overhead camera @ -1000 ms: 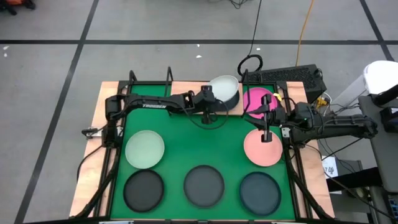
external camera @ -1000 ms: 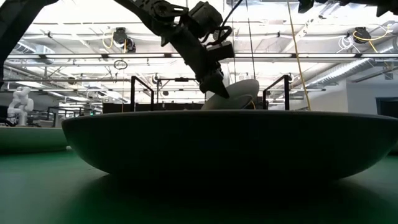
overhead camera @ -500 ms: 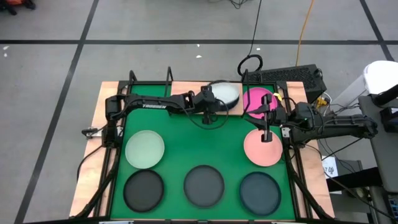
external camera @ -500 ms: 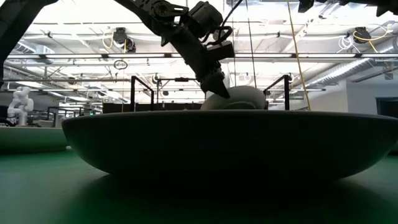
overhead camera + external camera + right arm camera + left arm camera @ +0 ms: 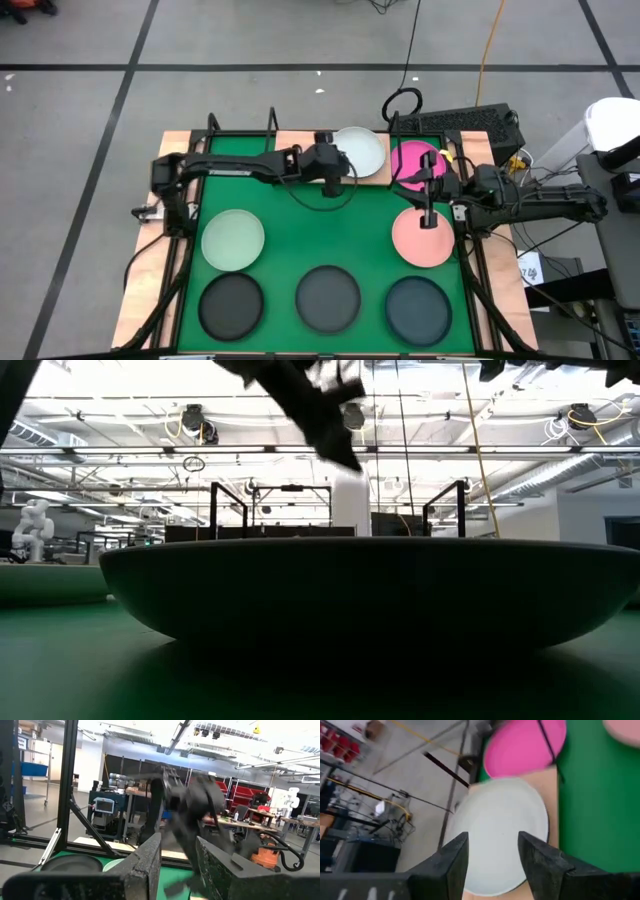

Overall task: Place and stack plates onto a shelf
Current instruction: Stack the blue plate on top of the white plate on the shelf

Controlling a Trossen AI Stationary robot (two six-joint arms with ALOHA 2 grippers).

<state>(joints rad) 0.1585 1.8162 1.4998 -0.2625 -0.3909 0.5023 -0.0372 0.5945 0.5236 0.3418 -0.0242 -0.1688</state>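
Note:
A pale mint plate [image 5: 361,150] [image 5: 500,827] lies flat on the light-wood shelf [image 5: 552,827] at the table's far edge, beside a magenta plate [image 5: 412,163]. My left gripper [image 5: 331,168] [image 5: 492,865] hovers open over the mint plate's left rim and touches nothing. My right gripper [image 5: 178,865] stands open and level by the magenta plate, above the far rim of a light pink plate [image 5: 422,240] on the green mat [image 5: 320,230]. Nothing is between its fingers.
A second mint plate [image 5: 233,239] lies on the mat at the left. Three dark grey plates [image 5: 231,305] [image 5: 328,297] [image 5: 418,309] line the near edge; the middle one fills the low view [image 5: 370,590]. Black rod uprights [image 5: 228,510] stand at the shelf.
My left gripper has opened and let go of the mint plate, then risen and drawn back a little toward the table's left. The plate, held tilted with its near rim up a second ago, has dropped flat onto the shelf.

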